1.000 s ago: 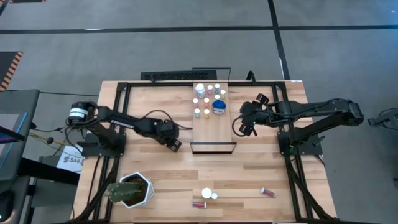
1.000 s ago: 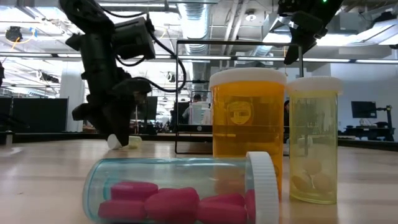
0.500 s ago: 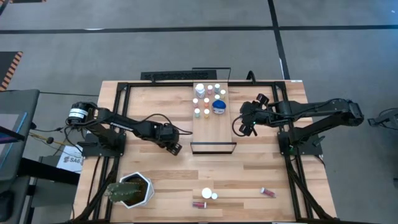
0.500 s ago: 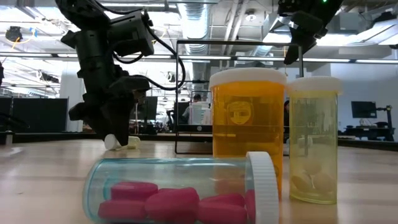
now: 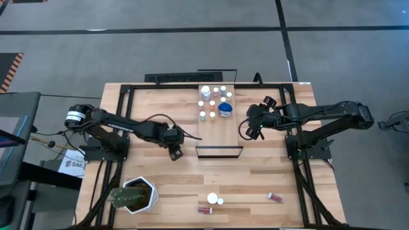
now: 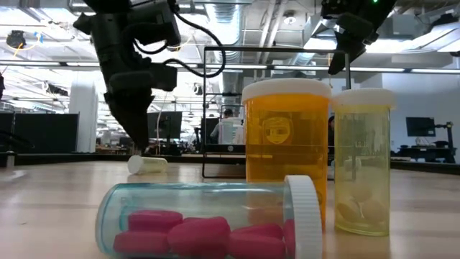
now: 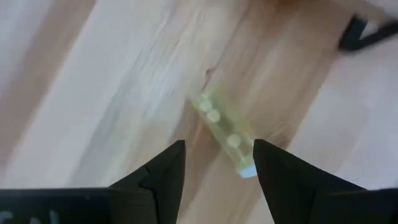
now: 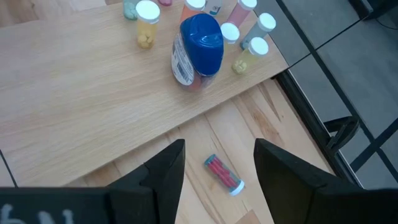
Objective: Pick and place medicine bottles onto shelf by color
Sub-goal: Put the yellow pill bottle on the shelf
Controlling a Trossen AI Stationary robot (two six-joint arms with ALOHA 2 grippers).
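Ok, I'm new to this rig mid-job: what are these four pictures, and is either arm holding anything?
Two dark robot arms work at a slatted wooden table. One picture looks straight down. One sits at table height, right behind an orange pill bottle. The other two come from cameras on each arm's wrist.

The long light-wood shelf board carries a cluster of small bottles, including a wide blue bottle.

The left hand is open above a pale yellow vial that lies on the table; it is not holding it. The right hand hovers open and empty beside the shelf, over a lying red-filled vial.

A white plant pot and a few loose bottles sit near the opposite table edge.
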